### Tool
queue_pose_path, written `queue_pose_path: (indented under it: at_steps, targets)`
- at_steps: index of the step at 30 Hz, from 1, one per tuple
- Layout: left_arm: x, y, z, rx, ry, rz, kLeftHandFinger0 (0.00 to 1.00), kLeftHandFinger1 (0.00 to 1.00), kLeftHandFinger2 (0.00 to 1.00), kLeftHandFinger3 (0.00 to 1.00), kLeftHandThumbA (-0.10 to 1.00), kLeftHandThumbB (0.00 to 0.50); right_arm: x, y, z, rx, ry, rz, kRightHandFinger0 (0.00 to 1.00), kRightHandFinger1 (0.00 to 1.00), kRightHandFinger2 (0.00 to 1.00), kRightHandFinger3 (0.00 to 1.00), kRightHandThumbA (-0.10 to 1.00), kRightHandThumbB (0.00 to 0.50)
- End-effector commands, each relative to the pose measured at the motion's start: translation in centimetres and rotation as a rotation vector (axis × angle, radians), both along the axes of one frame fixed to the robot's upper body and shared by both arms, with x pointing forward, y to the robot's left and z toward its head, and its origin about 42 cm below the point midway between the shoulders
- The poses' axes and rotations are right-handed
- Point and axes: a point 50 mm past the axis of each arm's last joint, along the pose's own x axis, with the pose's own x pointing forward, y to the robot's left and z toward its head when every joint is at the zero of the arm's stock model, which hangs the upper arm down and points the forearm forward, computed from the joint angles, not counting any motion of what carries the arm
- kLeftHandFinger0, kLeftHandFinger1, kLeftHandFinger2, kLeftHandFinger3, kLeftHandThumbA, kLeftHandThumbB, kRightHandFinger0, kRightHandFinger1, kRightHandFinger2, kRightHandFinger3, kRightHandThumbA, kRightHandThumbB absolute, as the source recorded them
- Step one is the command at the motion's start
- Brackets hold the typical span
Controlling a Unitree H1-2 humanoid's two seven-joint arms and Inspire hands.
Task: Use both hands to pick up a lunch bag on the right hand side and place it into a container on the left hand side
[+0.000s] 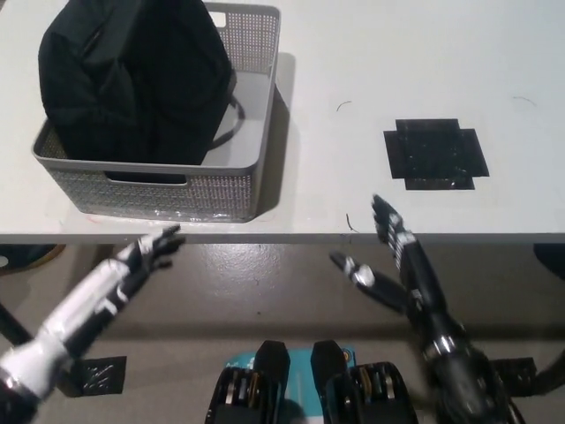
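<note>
Nearest, white left hand [141, 261] and black right hand [393, 256] below the table [371, 71] edge, fingers spread, empty. Farther, black lunch bag [128, 79] seated inside grey container [234, 190]. Placement apparently done; next, probably only resting the arms.

Black lunch bag [132, 79] in grey perforated container [238, 181], black tape patch [435, 153] on white table [371, 53].

Matt black cloth lunch bag [132, 75], grey perforated plastic container [181, 190], smooth matt white table [371, 62], black tape patch [435, 153].
</note>
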Motion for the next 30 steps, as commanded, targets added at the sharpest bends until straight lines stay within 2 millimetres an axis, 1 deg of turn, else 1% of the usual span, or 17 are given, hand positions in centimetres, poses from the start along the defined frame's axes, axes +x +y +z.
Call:
queue_pose_path:
  at_steps: [1, 5, 8, 9, 10, 12, 14, 15, 16, 17, 19, 20, 22, 24, 25, 28, 30]
  targets:
    - [-6.7, -2.2, 1.2, -0.308, -0.211, -0.040, 1.00, 1.00, 1.00, 1.00, 1.00, 0.345, -14.7, -1.2, 11.7, 0.215, -0.646, 0.263, 1.00, 1.00, 1.00, 1.00, 1.00, 0.376]
    - [-6.9, -2.5, 0.0, -0.306, -0.165, -0.041, 1.00, 1.00, 1.00, 1.00, 1.00, 0.337, -16.4, -1.5, 10.4, 0.203, -0.614, 0.272, 1.00, 1.00, 1.00, 1.00, 1.00, 0.351]
    - [-6.8, -2.4, -1.2, -0.290, -0.134, -0.037, 1.00, 1.00, 1.00, 1.00, 1.00, 0.345, -17.6, -1.3, 8.2, 0.208, -0.530, 0.257, 1.00, 1.00, 1.00, 1.00, 1.00, 0.329]
    - [-6.6, -2.3, -1.7, -0.282, -0.129, -0.024, 1.00, 1.00, 1.00, 1.00, 1.00, 0.352, -17.5, -1.4, 6.9, 0.187, -0.502, 0.237, 1.00, 1.00, 1.00, 1.00, 1.00, 0.321]
    - [-6.2, -2.0, -2.8, -0.263, -0.121, 0.003, 1.00, 1.00, 1.00, 1.00, 1.00, 0.324, -17.1, -1.5, 4.7, 0.179, -0.440, 0.203, 1.00, 1.00, 1.00, 1.00, 1.00, 0.341]
    - [-5.9, -1.8, -3.7, -0.256, -0.116, 0.026, 1.00, 1.00, 1.00, 1.00, 1.00, 0.323, -16.7, -1.6, 3.3, 0.187, -0.391, 0.188, 1.00, 1.00, 1.00, 1.00, 1.00, 0.342]
    - [-5.2, -0.9, -6.2, -0.245, -0.098, 0.098, 1.00, 1.00, 1.00, 1.00, 1.00, 0.271, -15.8, -2.1, -0.6, 0.122, -0.264, 0.132, 1.00, 1.00, 1.00, 1.00, 1.00, 0.325]
    - [-5.2, -0.9, -6.5, -0.244, -0.096, 0.104, 1.00, 1.00, 1.00, 1.00, 1.00, 0.268, -15.7, -2.2, -1.1, 0.121, -0.246, 0.130, 1.00, 1.00, 1.00, 1.00, 1.00, 0.174]
    - [-5.0, -0.7, -7.3, -0.243, -0.085, 0.124, 1.00, 1.00, 1.00, 1.00, 1.00, 0.276, -15.5, -2.3, -2.5, 0.125, -0.198, 0.114, 1.00, 1.00, 1.00, 1.00, 1.00, 0.278]
    - [-4.5, -0.5, -8.5, -0.245, -0.061, 0.155, 1.00, 1.00, 1.00, 1.00, 1.00, 0.272, -14.9, -2.4, -4.6, 0.121, -0.127, 0.076, 1.00, 1.00, 1.00, 1.00, 1.00, 0.333]
    - [-3.8, -0.1, -10.5, -0.248, -0.029, 0.181, 1.00, 1.00, 1.00, 1.00, 1.00, 0.252, -14.0, -2.3, -7.3, 0.096, -0.039, 0.021, 1.00, 1.00, 1.00, 1.00, 1.00, 0.305]
    - [-3.5, 0.1, -11.5, -0.244, -0.006, 0.195, 1.00, 1.00, 1.00, 1.00, 1.00, 0.244, -13.5, -2.2, -8.3, 0.100, -0.006, 0.013, 1.00, 1.00, 1.00, 1.00, 1.00, 0.270]
    - [-3.1, 0.3, -12.5, -0.236, 0.022, 0.212, 1.00, 1.00, 1.00, 1.00, 1.00, 0.240, -13.0, -1.6, -8.6, 0.123, 0.009, 0.027, 1.00, 1.00, 1.00, 1.00, 1.00, 0.257]
    - [-3.0, -0.4, -12.7, -0.249, 0.056, 0.231, 1.00, 1.00, 1.00, 1.00, 1.00, 0.245, -12.3, -0.8, -8.4, 0.121, 0.001, 0.050, 1.00, 1.00, 1.00, 1.00, 1.00, 0.264]
    - [-3.1, -0.8, -12.8, -0.258, 0.067, 0.228, 1.00, 1.00, 1.00, 1.00, 1.00, 0.212, -12.1, -0.7, -8.5, 0.124, 0.003, 0.054, 1.00, 1.00, 1.00, 1.00, 1.00, 0.276]
    - [-4.3, -3.4, -13.7, -0.306, 0.128, 0.219, 1.00, 1.00, 1.00, 1.00, 1.00, 0.157, -11.5, 0.5, -8.8, 0.149, 0.018, 0.084, 1.00, 1.00, 1.00, 1.00, 1.00, 0.258]
    - [-4.7, -3.9, -14.1, -0.295, 0.127, 0.213, 1.00, 1.00, 1.00, 1.00, 1.00, 0.140, -11.5, 0.9, -8.9, 0.156, 0.024, 0.089, 1.00, 1.00, 1.00, 1.00, 1.00, 0.257]
